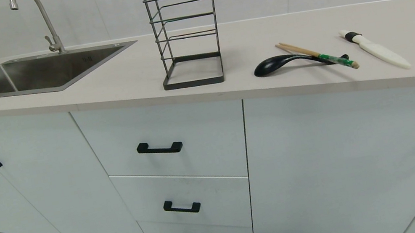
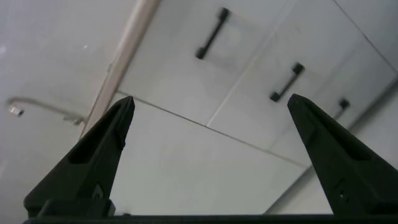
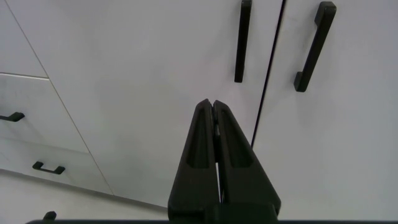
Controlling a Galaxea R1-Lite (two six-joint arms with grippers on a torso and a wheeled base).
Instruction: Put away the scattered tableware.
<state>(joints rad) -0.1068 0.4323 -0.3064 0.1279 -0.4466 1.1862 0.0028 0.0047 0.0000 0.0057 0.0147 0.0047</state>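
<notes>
Currently, head view: black spoon (image 1: 273,64), chopsticks (image 1: 316,55) and white knife (image 1: 375,48) lie on the counter (image 1: 121,84), right of the wire rack (image 1: 186,30); the chopsticks cross the spoon's handle near the front edge. Left wrist view: left gripper (image 2: 211,99) spread wide, empty, facing cabinet doors (image 2: 186,162). Right wrist view: right gripper (image 3: 212,104) closed on nothing. Risk: lifting the spoon first may roll the chopsticks off the counter
</notes>
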